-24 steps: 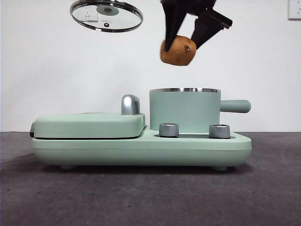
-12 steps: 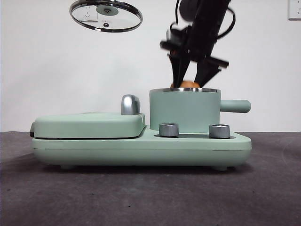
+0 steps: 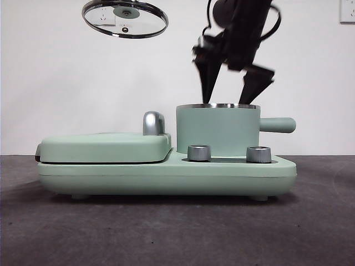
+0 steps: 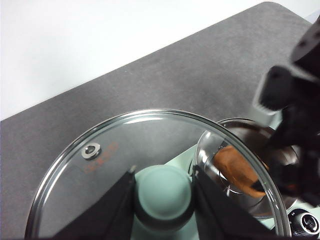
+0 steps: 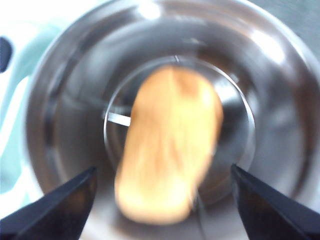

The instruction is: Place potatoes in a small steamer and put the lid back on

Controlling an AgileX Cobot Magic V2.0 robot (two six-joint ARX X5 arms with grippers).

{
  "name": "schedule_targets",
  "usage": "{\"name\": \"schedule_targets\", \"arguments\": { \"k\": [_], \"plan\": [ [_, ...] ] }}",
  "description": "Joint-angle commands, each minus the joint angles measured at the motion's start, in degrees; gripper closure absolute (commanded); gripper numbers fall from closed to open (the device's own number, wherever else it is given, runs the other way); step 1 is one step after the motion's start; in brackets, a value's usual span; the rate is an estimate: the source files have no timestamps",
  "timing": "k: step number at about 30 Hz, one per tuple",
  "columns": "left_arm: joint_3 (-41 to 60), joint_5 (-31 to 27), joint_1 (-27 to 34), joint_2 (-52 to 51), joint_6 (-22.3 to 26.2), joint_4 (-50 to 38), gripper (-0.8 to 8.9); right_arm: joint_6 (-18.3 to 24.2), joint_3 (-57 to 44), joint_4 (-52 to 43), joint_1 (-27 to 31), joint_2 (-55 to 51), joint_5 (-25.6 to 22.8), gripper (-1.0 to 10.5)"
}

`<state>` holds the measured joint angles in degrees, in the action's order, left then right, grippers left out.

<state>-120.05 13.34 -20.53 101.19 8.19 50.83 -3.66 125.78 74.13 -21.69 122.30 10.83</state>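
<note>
The brown-orange potato [image 5: 167,145] lies inside the steel bowl of the small steamer [image 3: 217,130], seen also through the glass in the left wrist view [image 4: 235,167]; from the front the pot's wall hides it. My right gripper [image 3: 230,91] hangs open at the steamer's rim, its jaws spread wide and holding nothing [image 5: 162,200]. High at the upper left my left gripper [image 4: 162,192] is shut on the mint knob of the glass lid [image 3: 125,18], which hangs tilted in the air, well left of the steamer.
The steamer stands on the right half of a mint-green appliance base [image 3: 166,174] with two steel dials [image 3: 199,153]. A flat mint griddle cover [image 3: 105,147] with a chrome handle [image 3: 153,123] fills the left half. Dark table in front.
The right gripper carried the potato down into the steamer, let it go and opened, and is now at the rim. The lid has stayed where it was.
</note>
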Motion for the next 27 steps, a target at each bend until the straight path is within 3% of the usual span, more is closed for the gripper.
{"name": "schedule_targets", "arguments": {
  "k": [1, 5, 10, 18, 22, 27],
  "plan": [
    [-2.21, 0.20, -1.01, 0.33, 0.09, -1.51, 7.97, -0.20, 2.14, 3.13, 0.79, -5.20, -0.02, 5.2],
    [-2.19, 0.20, -4.04, 2.27, 0.11, -2.01, 7.97, -0.20, -2.03, 7.06, 2.03, -14.73, -2.27, 5.3],
    [-2.21, 0.20, -8.72, 5.03, 0.35, -3.69, 7.97, -0.20, -20.81, 6.38, 1.77, -31.69, -3.63, 5.2],
    [-2.21, 0.20, -12.70, 9.92, 0.33, -5.75, 7.97, -0.22, -47.54, -6.08, 1.18, -56.30, -3.08, 5.2],
    [-2.21, 0.20, -14.01, 13.20, 0.33, -8.55, 7.97, -0.26, -61.64, -12.50, 1.14, -72.39, 0.28, 5.2],
    [-2.21, 0.20, -14.64, 17.57, 0.31, -13.00, 7.97, -1.84, -71.08, -15.04, 1.14, -87.76, 0.26, 5.2]
  ]
}}
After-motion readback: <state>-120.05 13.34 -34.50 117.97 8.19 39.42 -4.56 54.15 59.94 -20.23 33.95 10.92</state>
